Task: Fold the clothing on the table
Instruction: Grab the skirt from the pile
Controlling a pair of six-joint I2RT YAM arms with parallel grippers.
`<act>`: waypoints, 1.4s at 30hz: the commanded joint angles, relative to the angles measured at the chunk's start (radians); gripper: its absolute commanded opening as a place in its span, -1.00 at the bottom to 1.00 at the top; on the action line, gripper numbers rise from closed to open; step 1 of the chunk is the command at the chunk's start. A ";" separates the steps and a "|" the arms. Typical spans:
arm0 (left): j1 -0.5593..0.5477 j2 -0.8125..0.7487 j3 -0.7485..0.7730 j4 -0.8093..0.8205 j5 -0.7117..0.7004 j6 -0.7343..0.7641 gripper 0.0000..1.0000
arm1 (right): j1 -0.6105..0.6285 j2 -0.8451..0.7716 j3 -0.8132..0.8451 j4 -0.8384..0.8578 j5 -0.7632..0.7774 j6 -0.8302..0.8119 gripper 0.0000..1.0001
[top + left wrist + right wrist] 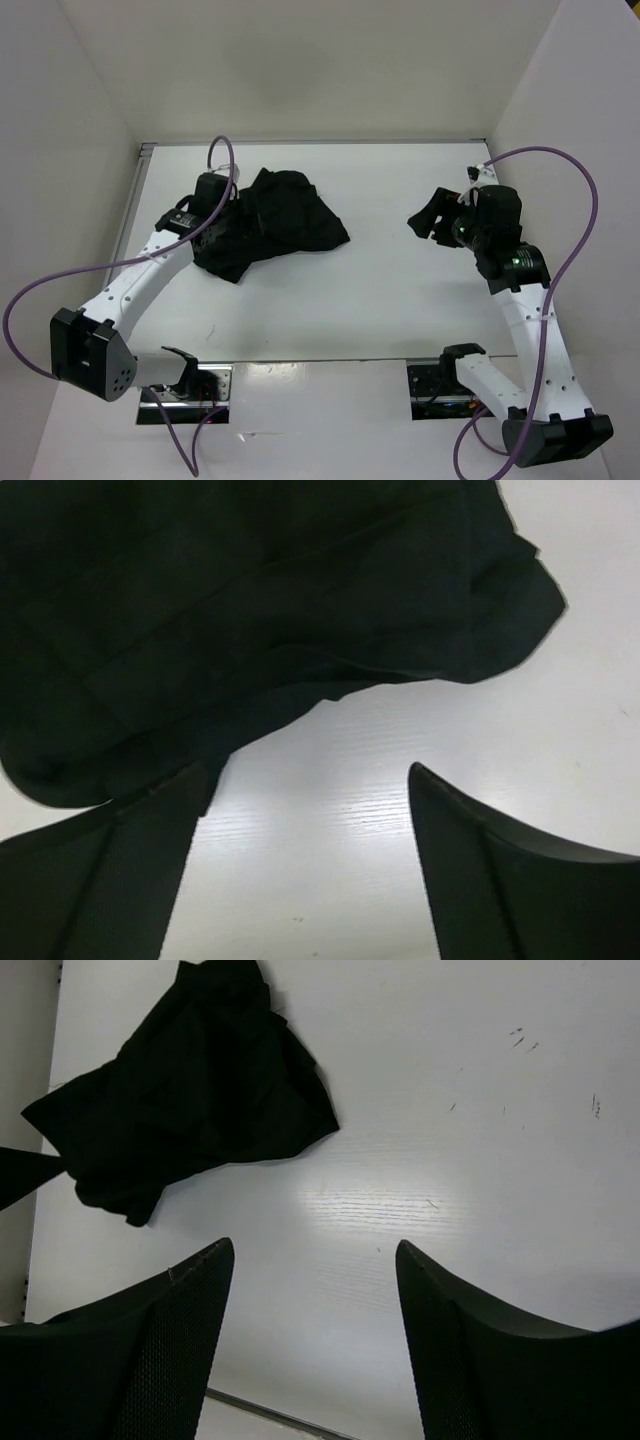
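Lying crumpled on your glossy white tabletop (380, 300), black fabric garment (275, 225), left hand (310, 775) apart at its edge, right hand (315, 1245) apart, well clear

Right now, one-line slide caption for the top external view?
Crumpled black clothing on the white table; left gripper open at its edge, right gripper open, well clear.

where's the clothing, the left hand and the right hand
clothing (285, 222), top view, middle of the crumpled heap
left hand (310, 770), left wrist view, midway between its open fingertips
right hand (315, 1245), right wrist view, midway between its open fingertips
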 commanded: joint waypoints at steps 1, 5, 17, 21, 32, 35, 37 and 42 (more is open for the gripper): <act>0.003 -0.023 0.019 -0.037 -0.167 0.017 0.84 | -0.002 0.002 -0.016 0.080 -0.018 0.014 0.43; 0.026 -0.014 0.000 -0.027 -0.352 -0.107 0.87 | -0.002 0.002 -0.025 0.080 -0.018 0.003 0.45; 0.188 0.187 0.001 0.048 -0.430 -0.178 0.71 | -0.011 -0.038 -0.005 0.043 -0.018 -0.038 0.45; 0.201 0.318 0.044 0.070 -0.398 -0.169 0.45 | -0.011 -0.038 0.018 0.034 -0.018 -0.059 0.45; 0.132 0.209 0.116 0.209 -0.022 0.003 -1.00 | -0.011 -0.038 0.018 0.048 -0.038 -0.069 0.45; 0.099 0.169 0.140 0.222 0.239 0.035 -1.00 | -0.011 -0.016 0.018 0.069 -0.061 -0.059 0.45; 0.067 0.160 0.156 0.222 0.361 0.059 -1.00 | -0.011 -0.002 0.009 0.080 -0.082 -0.059 0.45; -0.041 0.256 0.223 0.096 0.856 0.177 -0.90 | -0.011 0.047 0.009 0.100 -0.101 -0.059 0.45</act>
